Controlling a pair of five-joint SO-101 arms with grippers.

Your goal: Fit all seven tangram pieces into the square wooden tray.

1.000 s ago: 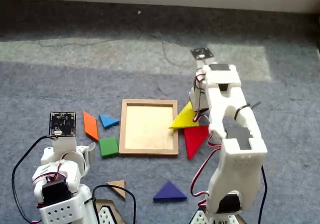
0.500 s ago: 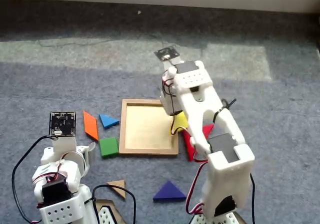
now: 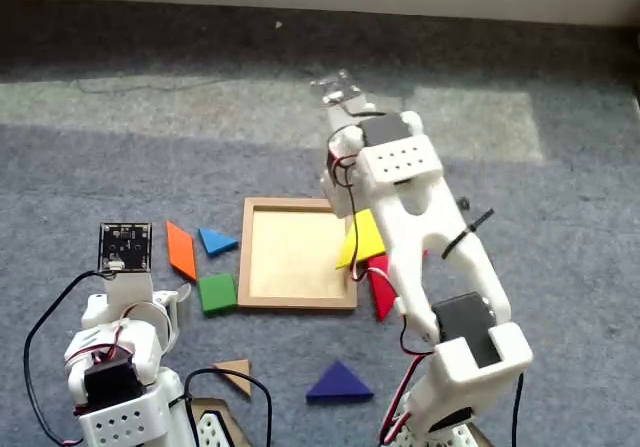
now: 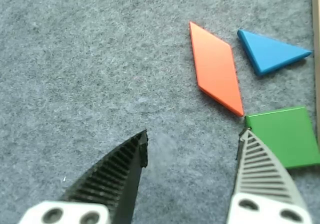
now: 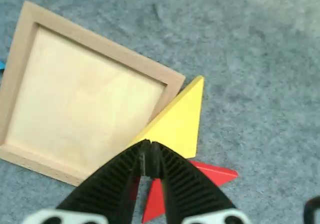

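Right fingers: the right fingers [image 5: 177,181] are pressed together and hover just over one corner of the yellow triangle [image 5: 176,119].
Yellow triangle: it fans out ahead of the right fingers' tips, and one edge lies across a rim corner of the square wooden tray [image 5: 102,46].
Tray: it sits on the grey carpeted counter [image 3: 120,167], ahead of the right fingers and off to one side of their tips.
Red triangle: the red triangle [image 5: 160,199] lies partly under the right fingers, just beside the yellow triangle and outside the tray.
Left fingers: the left fingers [image 4: 120,176] are spread wide with nothing between them.
Green square: the green square [image 4: 285,134] is at the tip of the pale left finger, but contact cannot be judged.
Orange parallelogram: the orange parallelogram [image 4: 216,68] lies ahead of the gap between the left fingers, with one point close to the green square's corner.
Light blue triangle: the light blue triangle [image 4: 270,51] lies beyond the pale finger, next to the parallelogram.
Others: the dark blue triangle [image 3: 340,382] and the tan triangle [image 3: 237,372] lie well apart from both pairs of fingers, near the arm bases.
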